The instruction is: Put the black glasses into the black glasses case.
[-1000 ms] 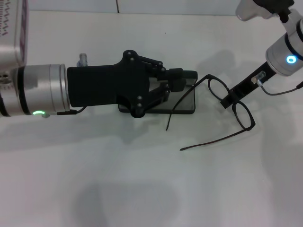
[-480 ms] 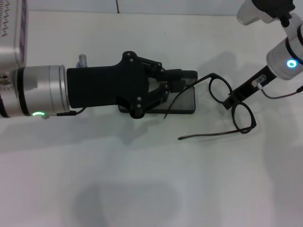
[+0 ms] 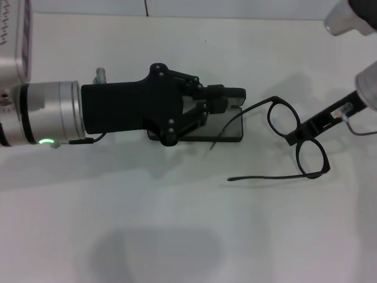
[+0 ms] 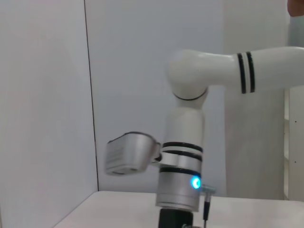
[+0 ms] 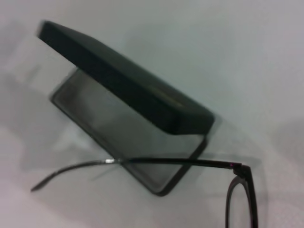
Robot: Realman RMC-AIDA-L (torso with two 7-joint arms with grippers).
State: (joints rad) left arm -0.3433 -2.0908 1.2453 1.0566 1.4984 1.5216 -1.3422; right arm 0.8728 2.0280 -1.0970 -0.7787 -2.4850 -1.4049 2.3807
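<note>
The black glasses case [image 3: 231, 131] lies open mid-table in the head view. My left gripper [image 3: 226, 99] is shut above it, not touching the lid [image 3: 237, 92]. The right wrist view shows the lid [image 5: 124, 81] tilted up over the dark grey inside [image 5: 127, 138]. My right gripper [image 3: 301, 134] is shut on the bridge of the black glasses [image 3: 311, 158], to the right of the case. One temple arm [image 5: 180, 162] reaches across the case's right end; the other points left over bare table.
A small metal part [image 3: 100, 73] sits behind my left arm. The silver housing at the far left is part of my left arm. The left wrist view shows only my right arm [image 4: 183, 185] and a wall.
My right gripper has carried the glasses to the right, away from the case, but one temple arm still reaches across it. My left gripper is still above the case.
</note>
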